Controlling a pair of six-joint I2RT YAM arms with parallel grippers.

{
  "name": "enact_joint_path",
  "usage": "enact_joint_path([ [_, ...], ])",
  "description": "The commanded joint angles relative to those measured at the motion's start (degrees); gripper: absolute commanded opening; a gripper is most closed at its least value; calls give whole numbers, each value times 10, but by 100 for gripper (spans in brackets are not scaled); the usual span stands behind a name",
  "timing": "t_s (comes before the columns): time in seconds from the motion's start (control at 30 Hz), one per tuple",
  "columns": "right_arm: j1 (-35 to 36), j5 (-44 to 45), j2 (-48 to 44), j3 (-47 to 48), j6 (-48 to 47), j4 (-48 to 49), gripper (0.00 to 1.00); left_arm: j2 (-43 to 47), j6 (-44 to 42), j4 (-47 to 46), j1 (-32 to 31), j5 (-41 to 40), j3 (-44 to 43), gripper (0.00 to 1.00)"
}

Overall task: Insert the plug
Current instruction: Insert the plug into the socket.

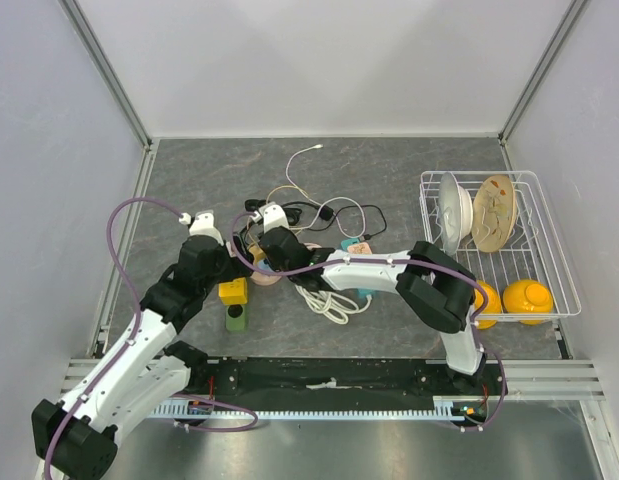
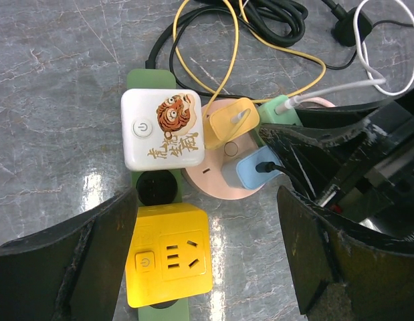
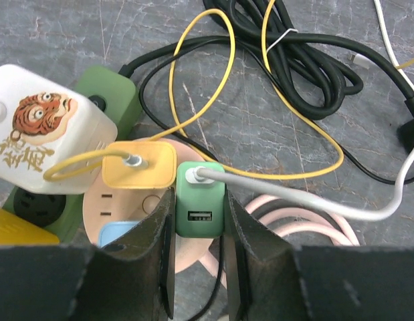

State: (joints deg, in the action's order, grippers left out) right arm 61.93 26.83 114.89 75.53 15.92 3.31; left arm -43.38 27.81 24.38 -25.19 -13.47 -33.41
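The left gripper (image 2: 205, 231) stood with its jaws wide apart, holding nothing, and the yellow socket cube (image 2: 170, 261) lay just ahead of the gap. The right gripper (image 3: 200, 217) was clamped on the green plug (image 3: 200, 200), held between its fingers at the rim of the pink round socket base (image 3: 99, 207).

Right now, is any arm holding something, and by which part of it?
The right jaws clamp the green charger by its two side faces, as it sits on the pink socket. The left jaws stand open and hold nothing.
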Motion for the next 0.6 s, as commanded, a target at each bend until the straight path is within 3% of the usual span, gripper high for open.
enact_joint_path([
  [0.0,10,-78,98,-73,-6,-185,0,16,13,1,2,-21,-2,90],
  [0.2,19,-91,88,-142,13,-163,0,15,16,-1,2,-20,3,90],
  [0.57,19,-91,125,-95,-3,-204,0,14,13,1,2,-22,1,90],
])
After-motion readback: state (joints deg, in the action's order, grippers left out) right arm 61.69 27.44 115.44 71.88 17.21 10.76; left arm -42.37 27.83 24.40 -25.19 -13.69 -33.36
